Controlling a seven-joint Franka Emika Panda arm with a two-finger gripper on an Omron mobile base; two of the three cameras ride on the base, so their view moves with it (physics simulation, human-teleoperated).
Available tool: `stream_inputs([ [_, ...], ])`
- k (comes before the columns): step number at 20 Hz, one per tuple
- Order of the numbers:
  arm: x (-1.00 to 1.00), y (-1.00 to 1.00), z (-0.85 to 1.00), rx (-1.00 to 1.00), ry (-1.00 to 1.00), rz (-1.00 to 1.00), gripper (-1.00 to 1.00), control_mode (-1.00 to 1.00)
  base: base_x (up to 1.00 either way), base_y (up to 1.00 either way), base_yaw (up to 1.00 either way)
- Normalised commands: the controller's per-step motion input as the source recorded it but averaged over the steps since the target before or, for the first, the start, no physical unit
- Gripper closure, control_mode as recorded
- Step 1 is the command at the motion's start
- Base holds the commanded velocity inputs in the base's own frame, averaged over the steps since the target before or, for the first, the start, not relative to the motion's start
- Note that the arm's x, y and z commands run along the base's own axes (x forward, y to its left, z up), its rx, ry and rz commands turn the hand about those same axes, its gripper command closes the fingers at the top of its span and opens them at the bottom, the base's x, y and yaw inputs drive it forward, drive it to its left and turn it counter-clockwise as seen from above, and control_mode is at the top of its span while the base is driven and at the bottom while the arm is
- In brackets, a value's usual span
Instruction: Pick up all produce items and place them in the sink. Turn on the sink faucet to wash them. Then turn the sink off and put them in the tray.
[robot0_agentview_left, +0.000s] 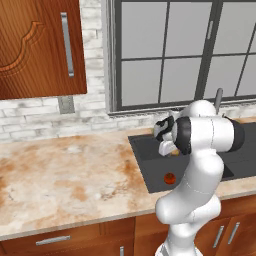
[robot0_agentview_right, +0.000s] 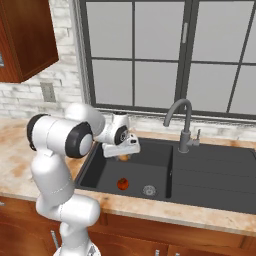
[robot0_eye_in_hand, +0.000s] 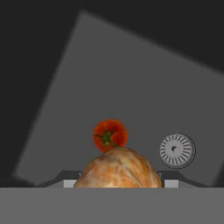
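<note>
My gripper (robot0_agentview_right: 123, 151) hangs over the left part of the dark sink (robot0_agentview_right: 210, 172) basin, shut on the orange-tan ball (robot0_eye_in_hand: 117, 168), which fills the gap between its fingers (robot0_eye_in_hand: 169, 181). That ball (robot0_agentview_right: 124, 157) peeks out just under the hand. The red tomato (robot0_eye_in_hand: 110, 134) lies on the basin floor below, also visible from the base cameras (robot0_agentview_right: 122, 184) (robot0_agentview_left: 170, 178). A round metal drain (robot0_eye_in_hand: 176, 150) sits to the tomato's right. The grey gooseneck faucet (robot0_agentview_right: 181, 125) stands behind the basin with no water running. The tray is out of view.
Marbled counter (robot0_agentview_left: 70, 175) stretches left of the sink. A wooden wall cabinet (robot0_agentview_left: 40, 47) hangs at the upper left and a window (robot0_agentview_right: 165, 55) runs behind the faucet. My arm's elbow (robot0_agentview_left: 207, 132) looms over the sink's front edge.
</note>
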Motion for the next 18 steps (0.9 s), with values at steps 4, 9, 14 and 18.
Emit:
stream_inputs([
  [4, 0.1, -0.15, -0.44, 0.0, 0.02, -0.27, 1.0, -1.0, 0.0, 0.0, 0.0],
  [9, 0.21, -0.13, -0.41, 0.0, 0.0, -0.14, 1.0, -1.0, 0.0, 0.0, 0.0],
  [14, 0.23, -0.14, -0.49, 0.0, 0.0, -0.11, 1.0, -1.0, 0.0, 0.0, 0.0],
  [18, 0.23, -0.21, -0.5, 0.01, 0.0, -0.12, 1.0, -1.0, 0.0, 0.0, 0.0],
])
